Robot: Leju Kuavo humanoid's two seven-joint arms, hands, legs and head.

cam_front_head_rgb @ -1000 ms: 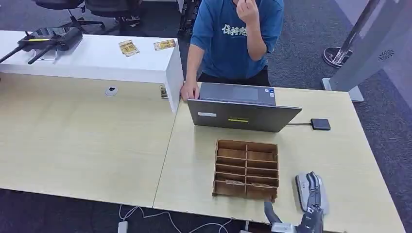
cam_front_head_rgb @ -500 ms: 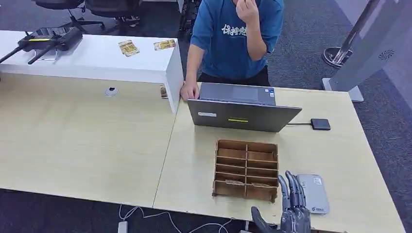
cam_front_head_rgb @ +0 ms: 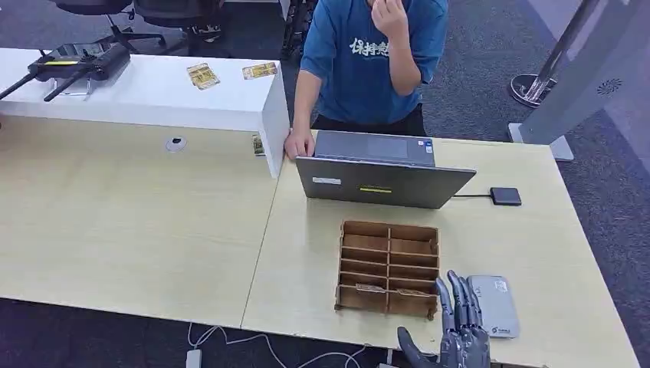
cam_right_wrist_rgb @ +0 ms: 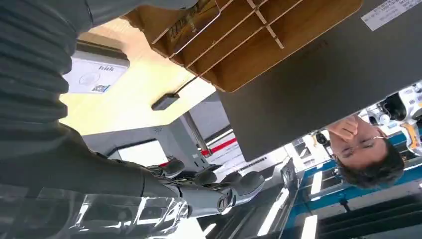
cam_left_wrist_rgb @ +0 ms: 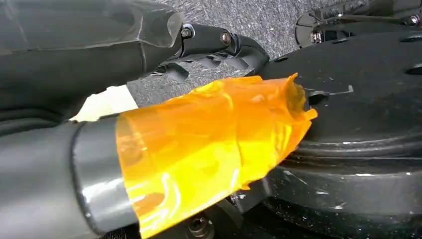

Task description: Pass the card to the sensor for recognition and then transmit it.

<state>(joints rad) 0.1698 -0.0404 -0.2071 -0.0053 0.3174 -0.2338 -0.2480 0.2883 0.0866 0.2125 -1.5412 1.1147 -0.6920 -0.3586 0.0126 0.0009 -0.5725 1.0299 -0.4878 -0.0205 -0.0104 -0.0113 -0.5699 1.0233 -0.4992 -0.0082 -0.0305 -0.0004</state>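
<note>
A wooden slotted box (cam_front_head_rgb: 389,268) stands on the table in front of a laptop. Cards (cam_front_head_rgb: 370,288) lie in its two nearest slots, and a card (cam_right_wrist_rgb: 191,22) shows in a slot in the right wrist view. The grey card sensor (cam_front_head_rgb: 494,305) lies flat to the right of the box, also seen as the sensor (cam_right_wrist_rgb: 94,74). My right hand (cam_front_head_rgb: 460,333) hovers at the table's near edge between the box's corner and the sensor, fingers (cam_right_wrist_rgb: 214,189) straight and apart, holding nothing. My left hand (cam_left_wrist_rgb: 149,149) hangs low with orange tape on it; its grip is unclear.
A grey laptop (cam_front_head_rgb: 383,180) stands open behind the box, with a person in a blue shirt (cam_front_head_rgb: 368,61) at it, one hand on the table. A small black device (cam_front_head_rgb: 506,196) is cabled to the laptop. A white shelf (cam_front_head_rgb: 153,96) holds two cards and a black tool.
My right hand has moved left off the sensor to beside the box's near right corner, and its fingers now point forward and apart. The sensor is uncovered.
</note>
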